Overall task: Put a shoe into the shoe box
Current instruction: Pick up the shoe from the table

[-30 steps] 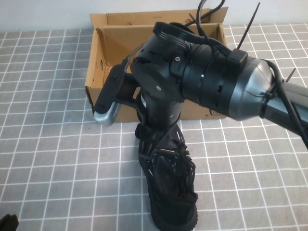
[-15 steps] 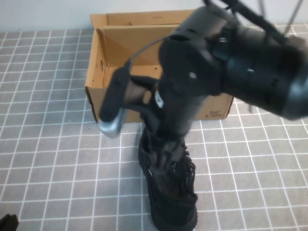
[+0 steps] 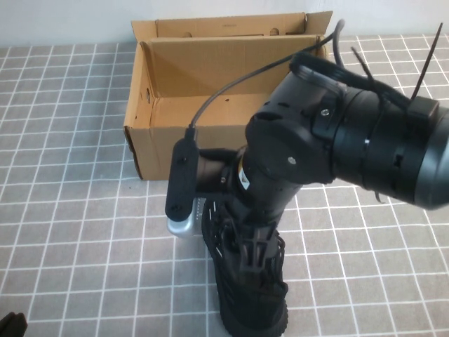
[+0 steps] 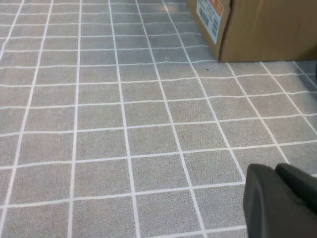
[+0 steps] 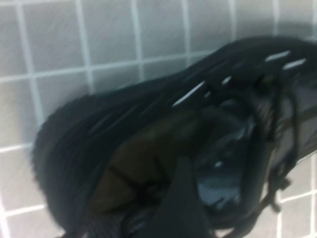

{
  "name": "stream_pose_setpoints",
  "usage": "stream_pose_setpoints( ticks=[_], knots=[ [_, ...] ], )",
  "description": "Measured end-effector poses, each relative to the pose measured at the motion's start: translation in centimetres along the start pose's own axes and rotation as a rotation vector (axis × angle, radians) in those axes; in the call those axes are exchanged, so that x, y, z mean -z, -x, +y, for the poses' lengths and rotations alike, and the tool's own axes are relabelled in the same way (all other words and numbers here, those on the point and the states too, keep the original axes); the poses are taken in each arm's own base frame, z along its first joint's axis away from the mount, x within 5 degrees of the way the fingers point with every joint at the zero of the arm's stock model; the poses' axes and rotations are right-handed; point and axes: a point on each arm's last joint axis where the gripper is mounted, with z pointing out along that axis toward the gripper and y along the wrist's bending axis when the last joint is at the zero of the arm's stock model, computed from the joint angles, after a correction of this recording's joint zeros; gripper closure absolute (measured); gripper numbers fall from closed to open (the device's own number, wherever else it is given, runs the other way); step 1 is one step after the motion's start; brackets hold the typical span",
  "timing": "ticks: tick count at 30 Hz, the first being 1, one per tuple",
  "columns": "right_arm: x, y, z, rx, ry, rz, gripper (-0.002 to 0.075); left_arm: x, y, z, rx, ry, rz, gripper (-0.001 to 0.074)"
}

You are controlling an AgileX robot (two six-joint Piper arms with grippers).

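Note:
The shoe (image 3: 257, 303), a black knit sneaker with black laces, lies on the tiled table in front of the shoe box (image 3: 156, 149), heel toward the near edge. The shoe box is brown cardboard, open on top, with its flap standing up at the back. My right gripper (image 3: 247, 251) points down onto the shoe's laced upper, jaws open. In the right wrist view the shoe (image 5: 148, 114) fills the frame, and one finger (image 5: 184, 198) of the right gripper (image 5: 240, 192) reaches into its mouth. My left gripper (image 4: 280, 201) rests shut and empty low over the table, left of the box (image 4: 262, 29).
The grey tiled tabletop (image 3: 70, 232) spreads on all sides of the box and shoe. My right arm's bulky wrist (image 3: 365, 140) hangs over the box's front right corner and hides it. A white label (image 4: 210, 15) shows on the box's end wall.
My right arm has swung nearer, bringing its gripper from the box's front wall to the shoe's upper. The shoe and box stayed in place. The left arm has not moved.

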Motion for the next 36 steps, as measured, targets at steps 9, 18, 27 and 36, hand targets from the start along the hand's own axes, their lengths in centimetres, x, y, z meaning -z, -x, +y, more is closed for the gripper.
stream_pose_setpoints(
  ticks=[9, 18, 27, 36],
  knots=[
    [-3.1, -0.5, -1.4, 0.007, -0.036, 0.063, 0.0211, 0.0, 0.0, 0.0, 0.0, 0.0, 0.0, 0.0735],
    [-4.0, -1.0, -2.4, -0.011, -0.049, 0.07, 0.0239, 0.0, 0.0, 0.0, 0.0, 0.0, 0.0, 0.0735],
    [-4.7, -0.7, -2.3, -0.019, -0.039, 0.051, 0.0318, 0.0, 0.0, 0.0, 0.0, 0.0, 0.0, 0.0735],
    [-5.3, -0.7, -2.0, -0.033, -0.007, 0.062, 0.0561, 0.0, 0.0, 0.0, 0.0, 0.0, 0.0, 0.0735]
  ],
)
